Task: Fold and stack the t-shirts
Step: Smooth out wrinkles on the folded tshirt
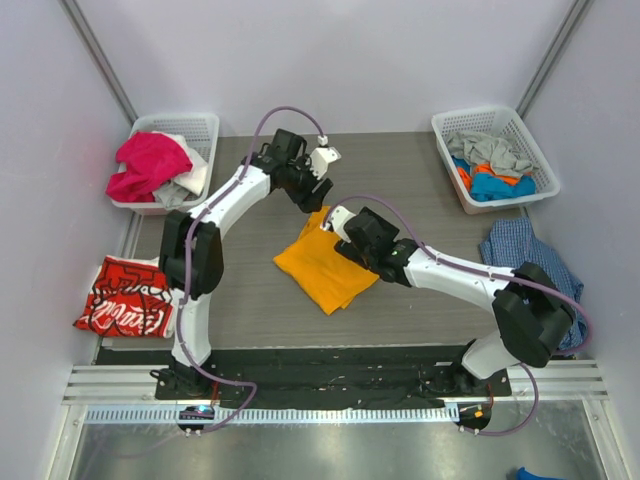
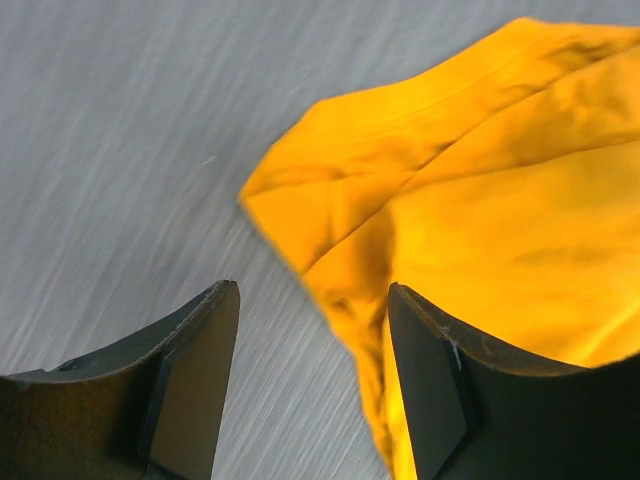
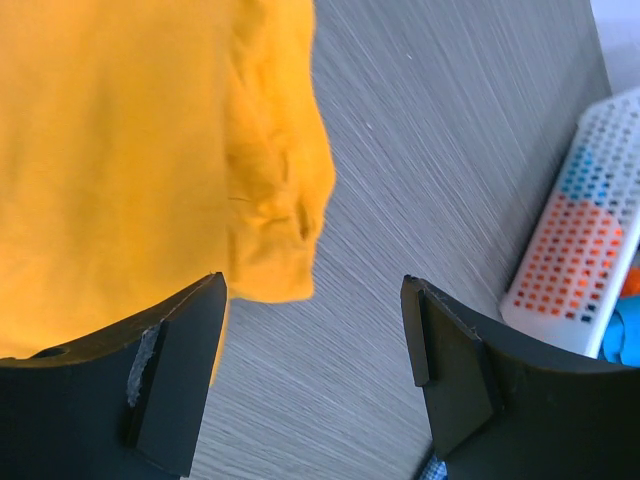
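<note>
1. The left gripper [image 2: 312, 292] has its jaws well apart and clamps nothing. The far corner of the orange t-shirt [image 2: 500, 200] lies under it, running beside its right finger.
2. The right gripper [image 3: 312, 285] is also wide open and empty. It hovers over the shirt's far-right edge, with bare table [image 3: 420, 150] showing between its jaws.
3. The orange t-shirt lies in the middle of the table as a compact, slightly rumpled rectangle set cornerwise. Its folding looks done, or nearly so.
4. The red t-shirt [image 1: 125, 298] with white lettering lies folded flat at the near left, well apart from the orange one. The stacking is therefore not yet done.
5. What is left, most likely, is to lift the orange shirt and lay it on the red one.
6. The far-left basket [image 1: 205, 125] holds pink and white cloth, and the far-right basket [image 1: 530, 130] holds grey, blue and orange pieces. A blue checked shirt [image 1: 520, 250] lies at the right. Whether these also await folding cannot be told.
</note>
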